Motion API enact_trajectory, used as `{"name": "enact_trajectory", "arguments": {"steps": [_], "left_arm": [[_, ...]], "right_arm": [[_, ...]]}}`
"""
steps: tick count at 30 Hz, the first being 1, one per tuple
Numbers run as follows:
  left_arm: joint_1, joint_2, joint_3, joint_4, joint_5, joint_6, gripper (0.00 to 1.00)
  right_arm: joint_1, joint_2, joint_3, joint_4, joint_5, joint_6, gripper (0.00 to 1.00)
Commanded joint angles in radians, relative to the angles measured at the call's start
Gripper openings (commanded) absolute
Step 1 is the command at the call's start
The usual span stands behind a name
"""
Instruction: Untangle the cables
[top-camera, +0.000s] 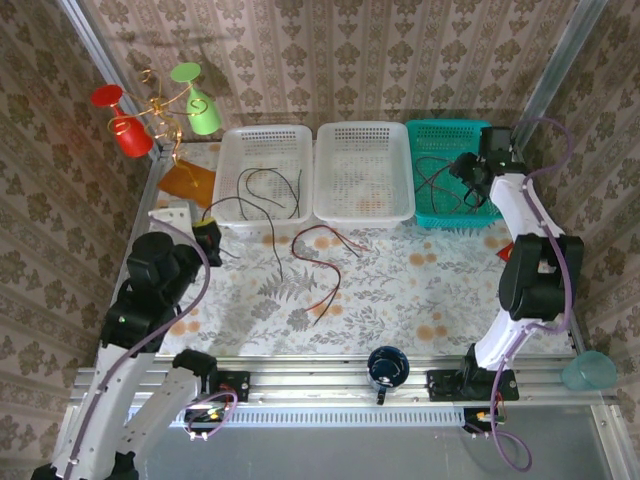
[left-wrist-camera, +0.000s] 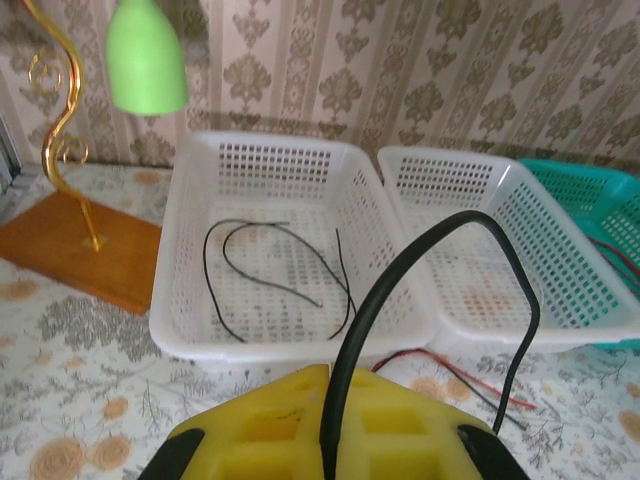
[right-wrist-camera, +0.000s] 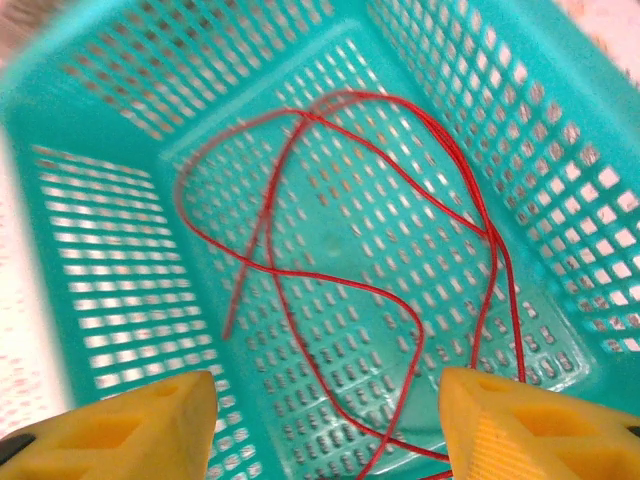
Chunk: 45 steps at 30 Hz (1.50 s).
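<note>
Top view: the left gripper (top-camera: 208, 240) stands at the front corner of the white basket (top-camera: 265, 130), where thin black cables (top-camera: 268, 190) lie in loose loops. A red cable (top-camera: 336, 270) and a dark one lie on the table (top-camera: 400, 290). The right gripper (top-camera: 470, 178) hangs over the teal basket (top-camera: 445, 124).

Left wrist view: the yellow foam pads (left-wrist-camera: 260, 430) are pressed together on a black cable (left-wrist-camera: 475, 217). It rises in a springy arch and comes down beside the red cable. I think it belongs in the white basket. It is better to lift it high first, so the free end does not drag the red cable along.

Right wrist view: its pads (right-wrist-camera: 130, 420) stand wide apart with nothing between. Below, thin red cables (right-wrist-camera: 312, 116) cross loosely on the perforated plastic floor.
</note>
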<state>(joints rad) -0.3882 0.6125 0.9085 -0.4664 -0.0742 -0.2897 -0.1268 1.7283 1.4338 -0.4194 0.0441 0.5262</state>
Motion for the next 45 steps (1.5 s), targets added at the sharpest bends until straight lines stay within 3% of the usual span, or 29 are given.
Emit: {"name": "enact_trajectory", "arguments": {"steps": [1, 18, 28, 32, 35, 38, 45], "left_arm": [[-0.019, 0.023, 0.064, 0.041, 0.014, 0.051, 0.00], [-0.025, 0.451, 0.423, 0.214, -0.041, 0.377, 0.00], [0.001, 0.728, 0.565, 0.329, -0.181, 0.589, 0.00], [0.012, 0.845, 0.555, 0.345, -0.214, 0.581, 0.00], [-0.003, 0.932, 0.543, 0.328, -0.142, 0.556, 0.00], [0.005, 1.045, 0.543, 0.323, -0.188, 0.504, 0.00], [0.057, 1.303, 0.697, 0.044, -0.023, 0.340, 0.00]], "right_arm": [[-0.007, -0.094, -0.051, 0.026, -0.051, 0.005, 0.62], [0.088, -0.624, -0.442, 0.109, -0.086, 0.075, 0.62], [0.102, -0.664, -0.432, 0.061, -0.104, 0.051, 0.62], [0.115, -0.670, -0.420, 0.059, -0.120, 0.061, 0.62], [0.124, -0.682, -0.422, 0.057, -0.117, 0.064, 0.62], [0.127, -0.699, -0.429, 0.049, -0.118, 0.067, 0.62], [0.133, -0.738, -0.420, 0.004, -0.118, 0.045, 0.63]]}}
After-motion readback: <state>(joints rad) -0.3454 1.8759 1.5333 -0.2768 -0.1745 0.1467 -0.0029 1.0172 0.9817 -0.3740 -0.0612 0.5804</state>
